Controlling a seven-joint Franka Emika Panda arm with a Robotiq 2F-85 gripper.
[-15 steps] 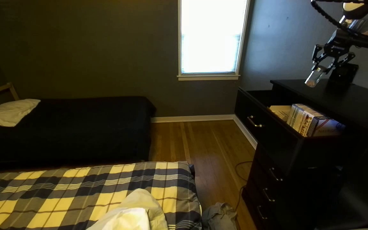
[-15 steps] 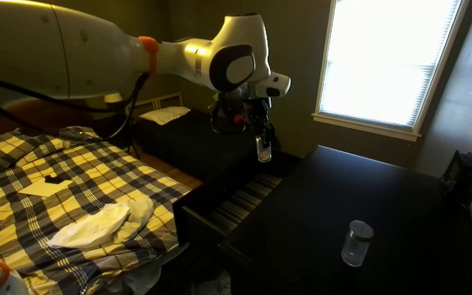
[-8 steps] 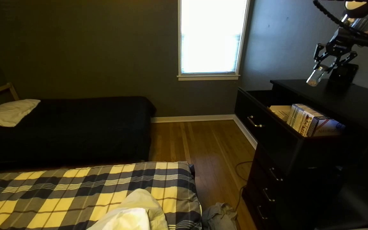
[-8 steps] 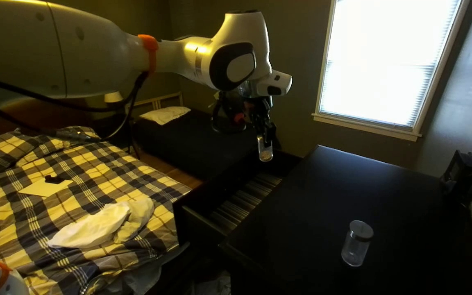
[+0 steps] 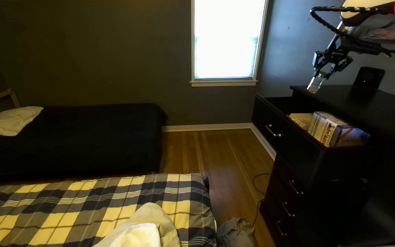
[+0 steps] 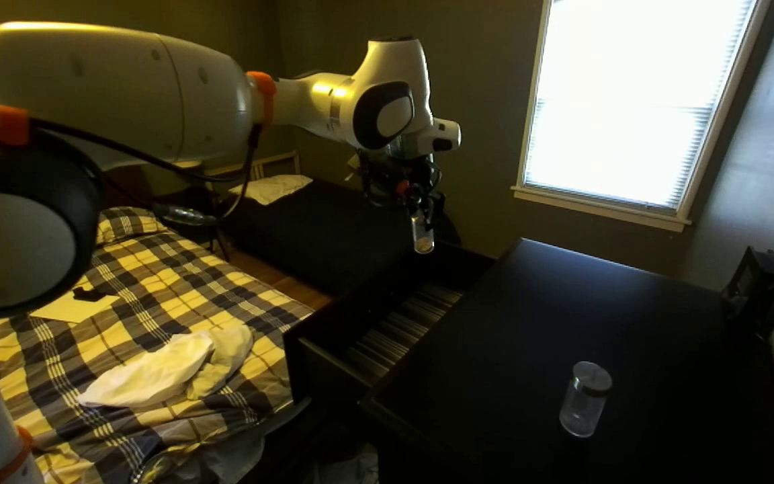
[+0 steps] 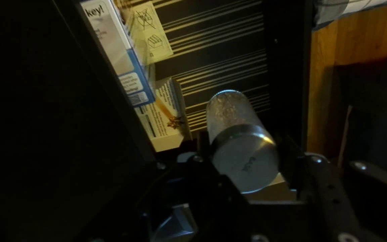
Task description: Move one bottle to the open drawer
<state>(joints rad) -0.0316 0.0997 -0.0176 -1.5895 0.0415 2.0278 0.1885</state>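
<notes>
In an exterior view, the hand (image 5: pixel 322 73) is closed around the upper end of a bottle (image 5: pixel 316 84), tilted with its base lowest, apparently over the open drawer (image 5: pixel 295 145); that grip likely lets the base touch down first. In an exterior view, another bottle (image 6: pixel 584 403) stands on the tabletop (image 6: pixel 528 323), well apart; only one is asked for. In the wrist view, the lid (image 7: pixel 246 161) sits in the grip and the base points towards the striped drawer bottom (image 7: pixel 220 57), beside a box (image 7: pixel 117 57), probably because there is room.

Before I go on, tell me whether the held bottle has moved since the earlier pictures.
Yes. In an exterior view, the held bottle has shifted left across the picture, toward the window.
</notes>
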